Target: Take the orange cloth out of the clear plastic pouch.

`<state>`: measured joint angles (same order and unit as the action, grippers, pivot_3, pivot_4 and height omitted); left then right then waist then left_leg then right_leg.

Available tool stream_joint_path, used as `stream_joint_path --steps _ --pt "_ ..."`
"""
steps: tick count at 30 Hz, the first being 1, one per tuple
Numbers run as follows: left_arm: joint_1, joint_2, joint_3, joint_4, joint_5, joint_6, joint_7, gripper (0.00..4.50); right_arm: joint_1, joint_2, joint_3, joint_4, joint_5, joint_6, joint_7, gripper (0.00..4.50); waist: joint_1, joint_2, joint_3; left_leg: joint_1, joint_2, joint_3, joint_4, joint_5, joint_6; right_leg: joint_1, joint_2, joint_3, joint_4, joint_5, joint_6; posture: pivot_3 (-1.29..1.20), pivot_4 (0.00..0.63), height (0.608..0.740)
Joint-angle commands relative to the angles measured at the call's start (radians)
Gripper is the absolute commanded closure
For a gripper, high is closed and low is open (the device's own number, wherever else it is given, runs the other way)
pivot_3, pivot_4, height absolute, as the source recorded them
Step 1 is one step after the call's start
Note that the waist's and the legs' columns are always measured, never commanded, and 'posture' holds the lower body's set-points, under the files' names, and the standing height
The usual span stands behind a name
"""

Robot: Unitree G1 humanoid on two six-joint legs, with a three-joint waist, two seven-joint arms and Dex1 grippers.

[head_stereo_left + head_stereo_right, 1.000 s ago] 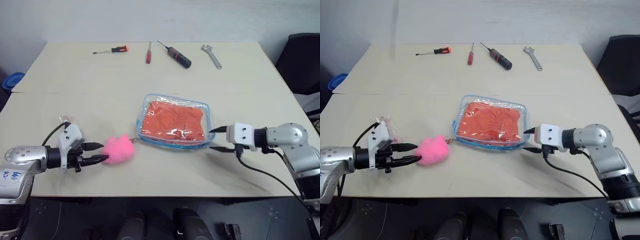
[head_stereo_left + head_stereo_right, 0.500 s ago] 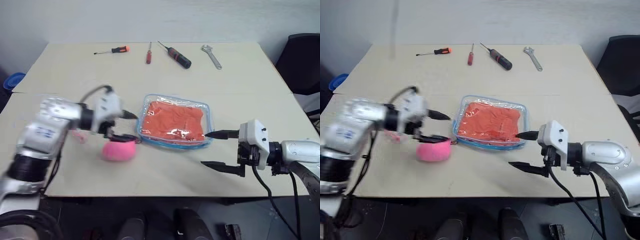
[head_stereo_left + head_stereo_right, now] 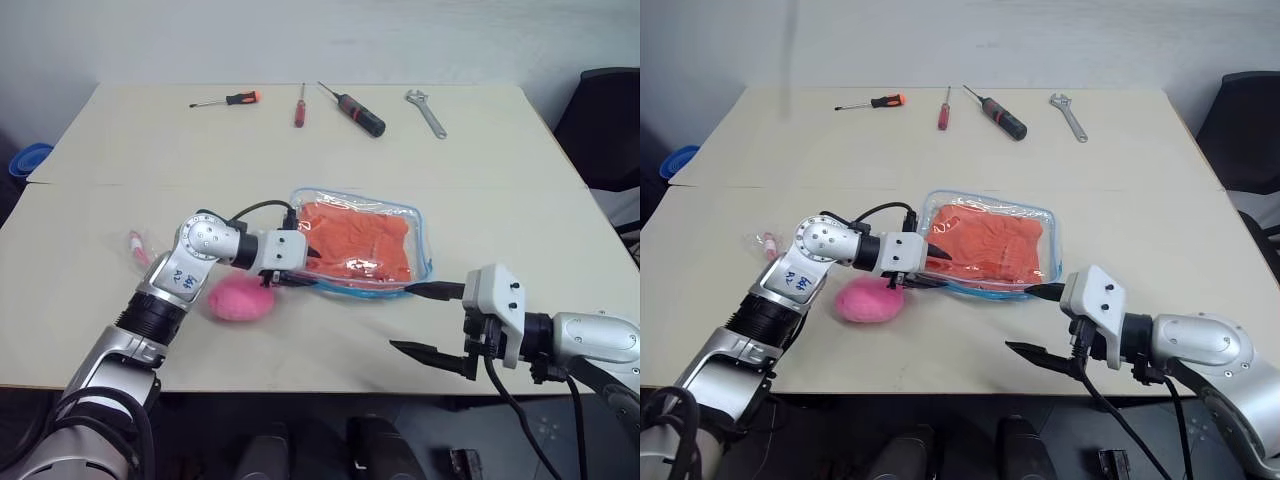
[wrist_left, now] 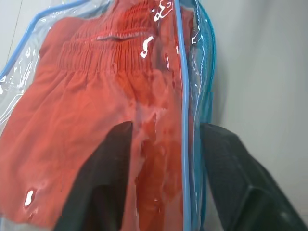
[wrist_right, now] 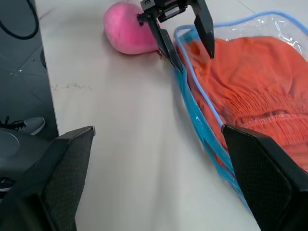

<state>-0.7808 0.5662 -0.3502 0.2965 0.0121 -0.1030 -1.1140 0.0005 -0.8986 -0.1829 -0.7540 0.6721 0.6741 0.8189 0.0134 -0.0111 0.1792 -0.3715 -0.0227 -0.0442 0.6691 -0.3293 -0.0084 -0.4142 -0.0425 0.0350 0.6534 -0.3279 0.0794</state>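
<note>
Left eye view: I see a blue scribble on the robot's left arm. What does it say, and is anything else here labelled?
blue handwritten marks, on the silver casing of the left forearm: too small to read.
clear plastic pouch: no lettering visible.
wrench: any stamp is too small to make out.
No other text can be read.

wall [image 3: 300,40]: pale | table [image 3: 480,200]: beige | chair [image 3: 608,120]: black, right

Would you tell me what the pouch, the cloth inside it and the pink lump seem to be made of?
The clear plastic pouch: soft glossy plastic, glare spots, blue trim. The orange cloth: matte fabric, probably knit, with a ribbed gathered band. The pink lump: apparently fuzzy plush.
</note>
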Motion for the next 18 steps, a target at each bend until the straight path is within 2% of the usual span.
stream_joint_path --steps 1,4,8,11,16,18 --pt "-0.020 -0.016 0.042 0.003 -0.032 0.030 -0.005 3.54 0.000 0.007 -0.028 -0.038 0.015 -0.010 -0.017 0.10 0.002 0.000 0.000 0.000 0.000 0.000 0.000 0.000 0.000 0.000 0.000 0.000 0.000 0.000 0.000 0.00 0.150 0.740" --pt "-0.015 -0.071 0.091 -0.049 -0.144 0.236 -0.012 4.49 -0.004 0.001 -0.011 -0.026 -0.005 -0.015 -0.022 0.10 0.008 0.000 0.000 0.000 0.000 0.000 0.001 0.000 0.000 0.000 0.000 0.000 0.000 0.000 0.000 0.00 0.150 0.740" --pt "-0.019 -0.148 0.169 -0.120 -0.256 0.500 0.058 4.49 -0.024 0.005 0.059 0.012 -0.077 -0.042 -0.030 0.10 0.011 0.000 0.000 -0.002 0.000 -0.001 0.006 -0.001 0.002 0.001 0.000 -0.001 0.003 0.000 0.000 0.00 0.150 0.740" --pt "0.002 -0.160 0.175 -0.168 -0.259 0.550 0.085 4.50 -0.082 0.042 0.136 0.068 -0.136 -0.066 -0.051 0.70 0.008 -0.001 0.000 -0.003 0.000 -0.001 0.010 -0.002 0.003 0.001 0.000 -0.001 0.003 0.000 0.001 0.00 0.150 0.740" --pt "0.035 -0.147 0.165 -0.216 -0.247 0.563 0.106 4.50 -0.256 0.109 0.330 0.225 -0.382 -0.193 -0.100 2.39 -0.002 -0.001 0.000 -0.002 0.000 -0.001 0.010 -0.002 0.002 0.000 0.001 0.001 0.004 0.000 0.001 0.00 0.150 0.740" --pt "0.042 -0.143 0.164 -0.227 -0.244 0.562 0.112 4.50 -0.333 0.136 0.391 0.306 -0.462 -0.248 -0.097 2.39 -0.006 -0.001 0.000 -0.002 0.000 -0.001 0.010 -0.001 0.001 0.000 0.001 0.000 0.004 0.000 0.001 0.00 0.150 0.740"
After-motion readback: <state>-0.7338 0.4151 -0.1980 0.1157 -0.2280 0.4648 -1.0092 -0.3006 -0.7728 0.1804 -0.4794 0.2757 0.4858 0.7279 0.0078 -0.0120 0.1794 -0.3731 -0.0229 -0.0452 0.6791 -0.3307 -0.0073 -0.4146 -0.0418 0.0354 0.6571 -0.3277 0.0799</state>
